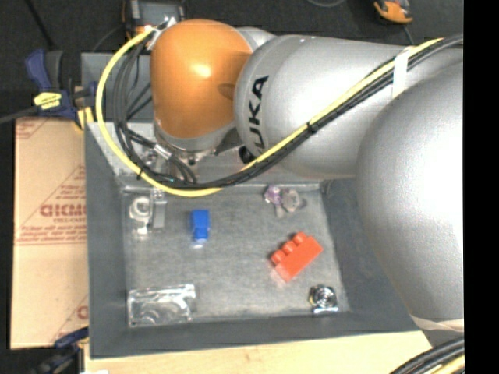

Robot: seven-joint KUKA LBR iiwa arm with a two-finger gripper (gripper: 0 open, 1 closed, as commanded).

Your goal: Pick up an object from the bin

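The step in hand is judged to be the approach: nothing is seen carried, and all 5 loose things lie flat on the floor of the bin (105, 248). The gripper (150, 209) is lowered into the far left corner, under the orange cover (195, 76) of the wrist. Whether the claw is spread or pressed together cannot be told, since the pale metal parts there are not clearly resolved. The nearest candidate is a small blue block (200, 226), lying just right of the gripper and apart from everything else. A red toy brick (295, 255) is placed right of centre, a clear plastic packet (161, 304) in the near left corner, a small shiny round piece (323, 298) in the near right corner, and a pale translucent piece (282, 199) against the far wall. For the next move, a short shift to the right would be called for so that the blue block is straddled, followed by a closing and a lift. The arm is stretched in from the right across the far side of the bin, with the wrist turned downward.
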